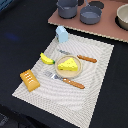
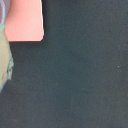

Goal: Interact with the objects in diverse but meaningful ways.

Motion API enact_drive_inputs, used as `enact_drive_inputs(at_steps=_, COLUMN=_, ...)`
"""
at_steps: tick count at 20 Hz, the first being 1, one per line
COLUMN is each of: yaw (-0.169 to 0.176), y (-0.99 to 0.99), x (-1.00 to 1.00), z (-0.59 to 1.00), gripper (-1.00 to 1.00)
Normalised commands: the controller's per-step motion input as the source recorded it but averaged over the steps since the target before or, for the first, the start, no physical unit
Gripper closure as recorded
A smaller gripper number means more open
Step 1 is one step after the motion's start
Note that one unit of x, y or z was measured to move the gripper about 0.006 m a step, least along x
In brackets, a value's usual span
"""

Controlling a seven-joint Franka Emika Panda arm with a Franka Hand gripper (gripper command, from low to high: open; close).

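Nearest on the dark table [image 1: 20, 30], a striped placemat [image 1: 95, 85] carries the orange-brown bread loaf [image 1: 30, 80] at its near left corner. Just beyond, a fork [image 1: 66, 80] lies beside a plate [image 1: 56, 69] holding the yellow cheese wedge [image 1: 68, 64]. The yellow banana [image 1: 47, 59] lies just left of the plate, a knife [image 1: 80, 57] behind it. The pale blue milk carton [image 1: 62, 34] stands upright at the mat's far edge. Farthest, two grey pots [image 1: 67, 8] sit on a pinkish board [image 1: 107, 29]. The gripper is open.
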Motion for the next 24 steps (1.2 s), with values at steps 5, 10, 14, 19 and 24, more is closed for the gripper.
enact_drive_inputs(at_steps=5, yaw=0.0, y=-0.04, x=0.12, z=-0.05, gripper=-1.0)
enact_drive_inputs(at_steps=10, yaw=-0.025, y=-0.03, x=0.56, z=-0.07, gripper=-1.0)
enact_drive_inputs(at_steps=14, yaw=-0.008, y=0.03, x=0.77, z=-0.1, gripper=-1.0)
enact_drive_inputs(at_steps=19, yaw=0.0, y=0.04, x=0.75, z=-0.18, gripper=-1.0)
enact_drive_inputs(at_steps=24, yaw=0.021, y=-0.11, x=0.47, z=-0.19, gripper=-1.0)
